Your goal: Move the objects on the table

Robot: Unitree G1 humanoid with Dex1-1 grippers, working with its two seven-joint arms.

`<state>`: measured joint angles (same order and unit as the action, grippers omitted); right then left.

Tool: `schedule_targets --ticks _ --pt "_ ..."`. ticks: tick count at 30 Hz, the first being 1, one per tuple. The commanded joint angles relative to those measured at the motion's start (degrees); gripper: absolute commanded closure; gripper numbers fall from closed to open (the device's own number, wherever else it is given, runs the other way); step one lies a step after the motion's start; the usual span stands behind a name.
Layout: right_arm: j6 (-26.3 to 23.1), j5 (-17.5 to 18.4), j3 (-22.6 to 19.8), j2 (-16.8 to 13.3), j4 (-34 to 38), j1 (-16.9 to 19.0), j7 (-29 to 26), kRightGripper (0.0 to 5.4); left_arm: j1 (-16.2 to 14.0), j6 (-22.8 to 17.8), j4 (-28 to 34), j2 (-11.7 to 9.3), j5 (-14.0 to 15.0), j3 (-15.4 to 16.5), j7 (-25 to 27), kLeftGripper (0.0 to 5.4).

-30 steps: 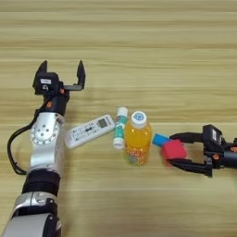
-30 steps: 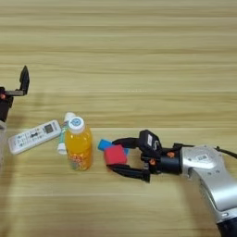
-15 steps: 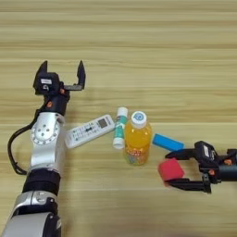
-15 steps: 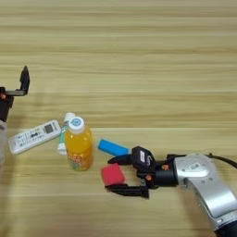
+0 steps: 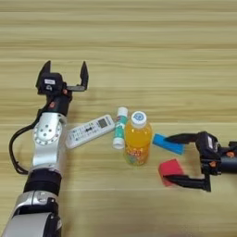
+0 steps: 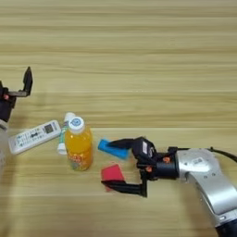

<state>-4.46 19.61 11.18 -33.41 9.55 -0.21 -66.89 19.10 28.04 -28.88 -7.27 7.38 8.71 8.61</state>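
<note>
Left eye view is showing one table (image 5: 139,41) bearing five things mid-frame: one remote control (image 5: 89,131), one glue stick (image 5: 120,127), one juice bottle (image 5: 137,144), one blue block (image 5: 167,144) and one red cube (image 5: 171,170), which is sitting between the wide-spread fingers of the right gripper (image 5: 175,159) at lower right, while the left gripper (image 5: 64,72) is idling wide open and empty at upper left.

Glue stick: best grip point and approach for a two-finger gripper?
Probably the mid-body of the glue stick, fingers closing across its narrow width from above. It lies flat, long axis running toward and away from the robot. The remote control sits close on its left and the orange-juice bottle on its right, so side approaches look cramped.
</note>
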Motion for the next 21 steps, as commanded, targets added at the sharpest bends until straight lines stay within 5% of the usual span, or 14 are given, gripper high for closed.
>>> schedule_targets --ticks 1,21 --pt "-1.8 2.1 -1.2 1.0 2.9 -2.4 1.8 0.05 0.9 0.8 -0.6 0.4 -0.6 -0.3 -0.3 0.00" --pt "-8.1 0.5 3.4 6.0 3.5 -9.5 9.5 0.02 1.0 1.6 -1.1 0.7 -1.3 -0.9 -0.9 0.00"
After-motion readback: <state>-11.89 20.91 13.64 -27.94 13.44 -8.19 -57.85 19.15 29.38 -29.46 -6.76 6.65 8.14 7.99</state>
